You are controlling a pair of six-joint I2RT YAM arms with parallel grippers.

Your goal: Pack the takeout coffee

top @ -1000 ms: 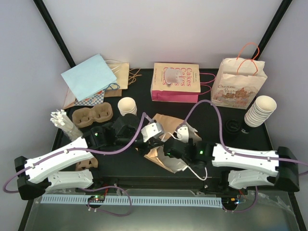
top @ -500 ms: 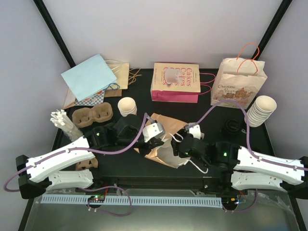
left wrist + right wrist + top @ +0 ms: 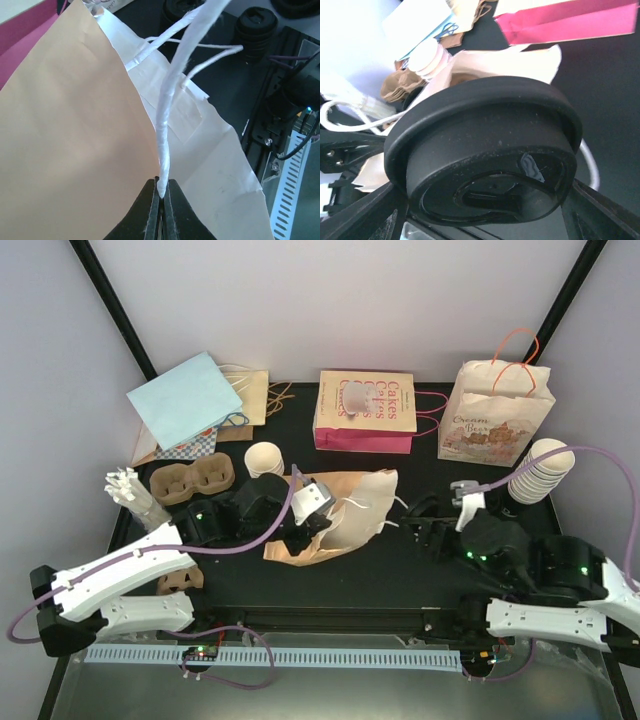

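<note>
Close-up from the right wrist: a round black lid [image 3: 485, 165] of matt plastic fills most of the picture. It is tilted, with a thick raised rim and a sunken centre bearing one small glossy patch. The right tool [image 3: 482, 212] has its dark fingers [image 3: 362, 215] spread wide, one on each side of the lid, pinching it. Whether a cup sits under the lid cannot be told.

Only the overhead view shows where this happens. The lid is a dark shape at the right tool, over the black worktop [image 3: 400, 575] and just right of the open mouth of a kraft paper bag [image 3: 340, 515] held tilted in the middle. A short stack of cream cups [image 3: 265, 458] stands just beyond the bag, and a pink bag [image 3: 365, 410] stands at the back.

Only the left wrist view shows the other grip clearly. The left tool [image 3: 161, 200] is pressed together on the end of the bag's white twisted handle [image 3: 170, 100], which rises taut from it. The bag's tan outside lies to the left and its white lining to the right
</note>
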